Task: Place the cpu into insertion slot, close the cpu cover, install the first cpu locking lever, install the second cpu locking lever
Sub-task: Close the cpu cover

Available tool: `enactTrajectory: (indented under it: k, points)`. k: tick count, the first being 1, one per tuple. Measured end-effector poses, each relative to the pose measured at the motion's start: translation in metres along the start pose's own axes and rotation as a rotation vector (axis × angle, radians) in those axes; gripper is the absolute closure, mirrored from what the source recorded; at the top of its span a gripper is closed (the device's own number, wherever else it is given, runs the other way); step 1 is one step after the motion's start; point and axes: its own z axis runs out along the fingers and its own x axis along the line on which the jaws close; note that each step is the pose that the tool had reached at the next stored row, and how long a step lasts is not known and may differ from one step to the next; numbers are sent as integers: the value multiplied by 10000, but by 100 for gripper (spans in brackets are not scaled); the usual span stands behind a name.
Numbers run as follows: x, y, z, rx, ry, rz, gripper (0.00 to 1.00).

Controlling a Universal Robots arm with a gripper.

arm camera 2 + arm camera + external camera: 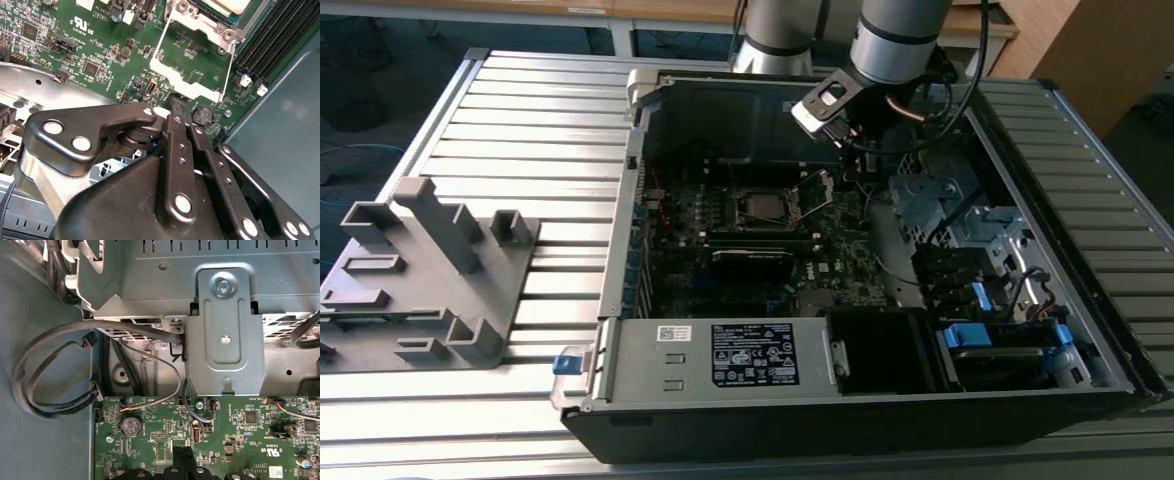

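Note:
In the exterior view the cpu lies grey and flat in the insertion slot at the middle of the motherboard. The cpu cover stands swung open on the exterior view's right of the slot. My gripper hangs just behind that cover. In the second wrist view its black fingers are pressed together with nothing between them. Their tips sit at the outer edge of the silver cpu cover. A corner of the cpu shows beyond the cover. Thin metal levers run along the cover's sides.
The open computer case lies on a slatted metal table. A grey plastic fixture stands at the exterior view's left. Black cables, a metal bracket and a coin battery lie close to the gripper. Memory slots flank the socket.

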Motion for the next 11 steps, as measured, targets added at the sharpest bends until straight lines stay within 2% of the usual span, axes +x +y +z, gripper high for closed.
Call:
enactTrajectory:
  k: [2, 5, 8, 11]
  points:
    - [0, -2, 0, 2, 0, 1, 89]
    - [-1, -45, 0, 1, 2, 0, 89]
    - [-5, -147, -3, -22, 1, -1, 89]
    - [-9, -276, -5, -94, 3, -2, 89]
